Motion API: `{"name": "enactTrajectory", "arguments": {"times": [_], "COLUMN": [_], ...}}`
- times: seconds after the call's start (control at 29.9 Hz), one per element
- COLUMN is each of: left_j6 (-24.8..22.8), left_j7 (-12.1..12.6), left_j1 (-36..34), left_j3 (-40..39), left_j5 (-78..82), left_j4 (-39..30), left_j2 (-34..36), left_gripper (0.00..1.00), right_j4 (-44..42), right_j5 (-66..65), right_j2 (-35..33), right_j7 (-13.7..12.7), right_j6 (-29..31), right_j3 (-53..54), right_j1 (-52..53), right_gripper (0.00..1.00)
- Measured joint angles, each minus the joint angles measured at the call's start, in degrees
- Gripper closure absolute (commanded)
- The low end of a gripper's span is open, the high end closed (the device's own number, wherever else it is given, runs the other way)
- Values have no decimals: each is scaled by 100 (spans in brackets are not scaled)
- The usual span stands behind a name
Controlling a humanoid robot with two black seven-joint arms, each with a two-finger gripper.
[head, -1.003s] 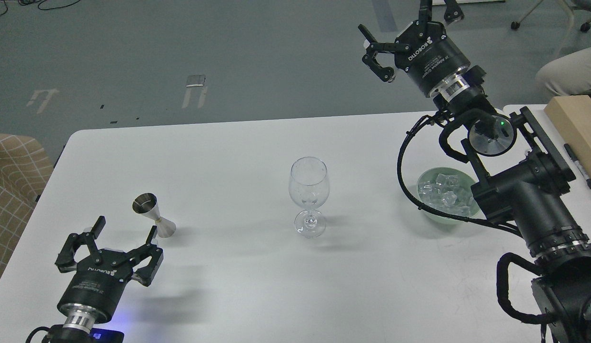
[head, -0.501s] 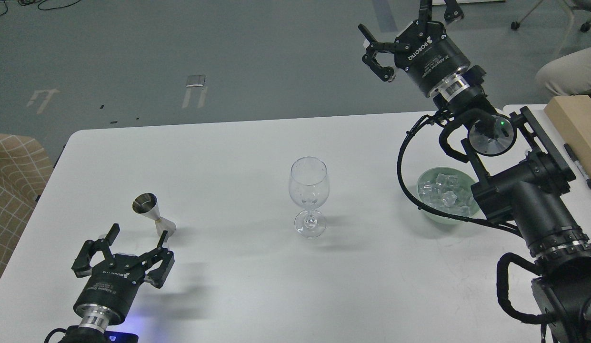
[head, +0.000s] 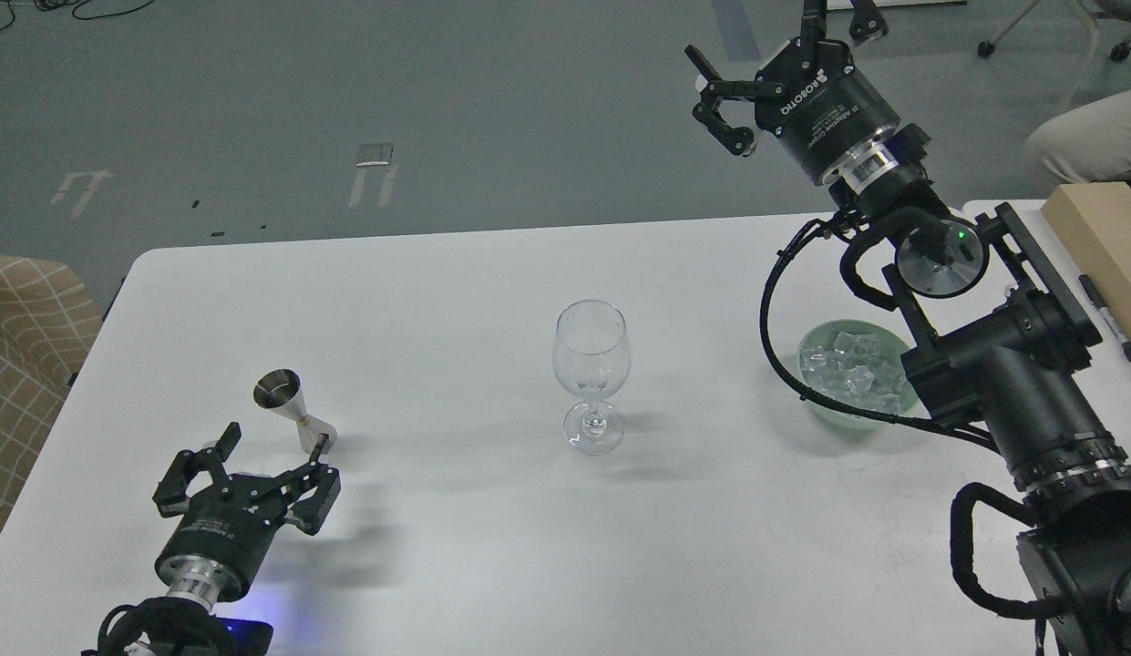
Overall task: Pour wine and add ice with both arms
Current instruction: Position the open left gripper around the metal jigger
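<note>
The left end effector (head: 272,444) is advancing toward the steel jigger (head: 294,412) at the near-left of the table (head: 437,273). Over the last second it has travelled forward and rightward, and its fingers are now spread, with the right fingertip just beside the jigger's base and the left fingertip well to the left of it. The jigger is standing upright and is not yet enclosed. Judgement: the approach phase of the pour is under way, and the end effector needs further forward travel to bring both fingers around the jigger's narrow waist before closing.

The right end effector (head: 784,36) is holding a raised position beyond the far edge of the table, fingers spread and carrying nothing; its pose is unchanged across the interval. The ice (head: 848,369) is lying as clear cubes in the pale green bowl (head: 816,401), partly hidden behind the right arm's elbow link and cable.

The wine glass (head: 592,374) is standing upright at the table centre, apparently empty, well apart from both end effectors. Judgement: neither pouring nor ice transfer has begun. A jigger this light and narrow may tip if a finger contacts it off-centre.
</note>
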Motion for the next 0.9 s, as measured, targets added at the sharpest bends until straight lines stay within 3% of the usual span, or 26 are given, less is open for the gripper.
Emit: {"name": "enactTrajectory", "arguments": {"times": [0.6, 0.9], "left_j6": [-111, -671], "left_j7": [1, 5], "left_j1": [-453, -547], "left_j3": [-6, 0], "left_j5": [-17, -35], "left_j4": [654, 1031], "left_j2": [0, 0], "left_gripper": [4, 4], "right_j4": [-2, -2], "right_j5": [-8, -8], "right_j2": [0, 0], "right_j7": [-2, -2], "right_j6": [0, 0], "right_j3": [0, 0], "right_j1": [28, 42], "right_gripper": [0, 0]}}
